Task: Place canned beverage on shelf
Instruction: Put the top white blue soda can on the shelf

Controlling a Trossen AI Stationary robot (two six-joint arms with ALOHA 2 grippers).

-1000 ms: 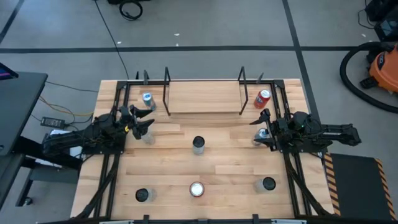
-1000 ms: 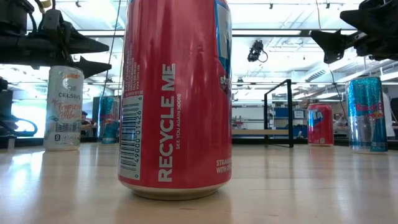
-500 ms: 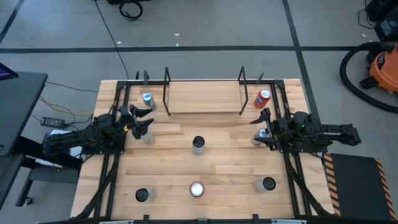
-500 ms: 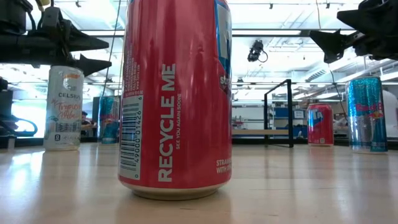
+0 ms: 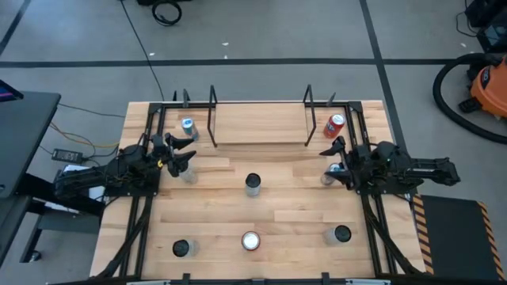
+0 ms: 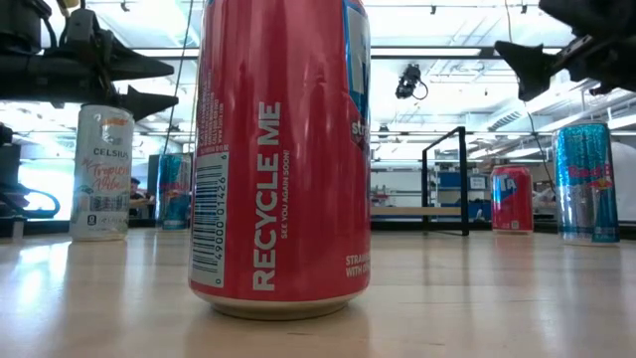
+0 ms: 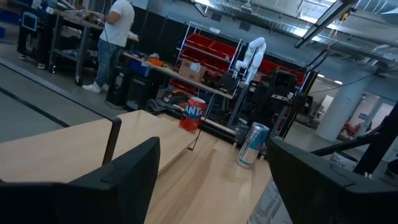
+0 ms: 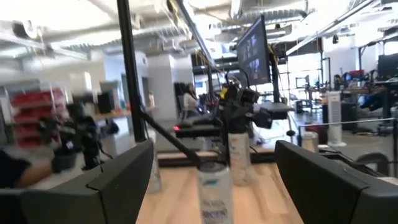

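The shelf is a light-wood board between black rod uprights at the table's far middle; nothing stands on it. Several cans stand on the table. My left gripper is open and empty, above a white can at the left. My right gripper is open and empty, above a blue can at the right. A red can stands right of the shelf and a blue-topped can left of it. In the left wrist view the open fingers frame bare table, cans and only the end of the shelf board.
Other cans stand at the table's middle and along the near side: a dark-topped one, a red one that fills the low view, and another dark-topped one. Black frame rails run along both sides of the table.
My right gripper has drawn back slightly toward the table's right edge and risen a little above the blue can. The cans have stayed in place.
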